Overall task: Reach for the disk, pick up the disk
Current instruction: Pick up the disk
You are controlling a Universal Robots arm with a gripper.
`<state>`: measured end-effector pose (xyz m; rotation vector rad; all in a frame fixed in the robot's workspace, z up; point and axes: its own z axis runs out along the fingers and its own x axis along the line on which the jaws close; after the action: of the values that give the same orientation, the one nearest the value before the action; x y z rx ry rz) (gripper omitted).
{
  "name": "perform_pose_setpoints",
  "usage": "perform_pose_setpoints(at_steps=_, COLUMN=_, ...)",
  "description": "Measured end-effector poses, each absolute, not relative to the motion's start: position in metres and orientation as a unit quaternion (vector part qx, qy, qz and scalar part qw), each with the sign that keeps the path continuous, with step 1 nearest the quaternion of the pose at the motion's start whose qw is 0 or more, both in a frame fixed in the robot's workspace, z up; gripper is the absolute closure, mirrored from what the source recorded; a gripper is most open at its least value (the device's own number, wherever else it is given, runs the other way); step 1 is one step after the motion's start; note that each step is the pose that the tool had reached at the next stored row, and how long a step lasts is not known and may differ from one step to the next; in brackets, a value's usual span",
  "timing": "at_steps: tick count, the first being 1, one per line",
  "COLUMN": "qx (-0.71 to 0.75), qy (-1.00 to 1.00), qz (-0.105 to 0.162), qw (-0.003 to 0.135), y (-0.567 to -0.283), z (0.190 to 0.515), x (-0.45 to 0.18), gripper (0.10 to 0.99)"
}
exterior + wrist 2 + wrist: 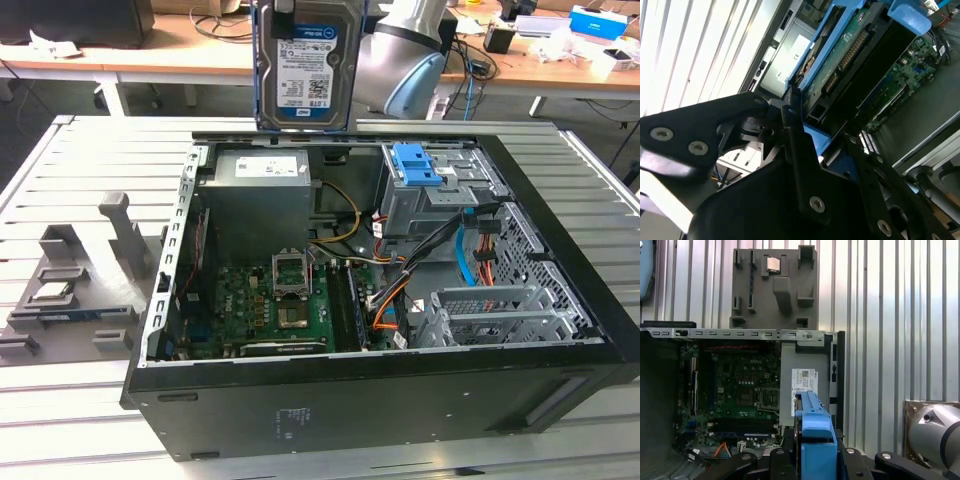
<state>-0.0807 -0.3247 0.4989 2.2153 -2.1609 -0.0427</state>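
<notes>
At the top centre of the exterior view, the disk (305, 65) hung upright, label facing the camera, above the open computer case (380, 410). In the first wrist view, the gripper (815, 452) was clamped on its blue rails.

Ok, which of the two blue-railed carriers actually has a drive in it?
The disk held up above the case, with the white-and-blue label; the blue bracket inside it is bare.

surface: slatted metal table (100, 150) | on it: open computer case (380, 400); grey holder tray (75, 300)
</notes>
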Motion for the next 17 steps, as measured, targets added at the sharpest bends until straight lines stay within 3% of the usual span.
perform_pose_setpoints(at_steps=5, qx=0.716, qy=-0.698, qz=-0.014, qw=0.023, y=-0.327, z=0.499, x=-0.080, gripper=0.718)
perform_pose_setpoints(at_steps=17, qx=0.716, qy=-0.698, qz=-0.014, qw=0.023, y=-0.372, z=0.499, x=-0.081, gripper=0.718)
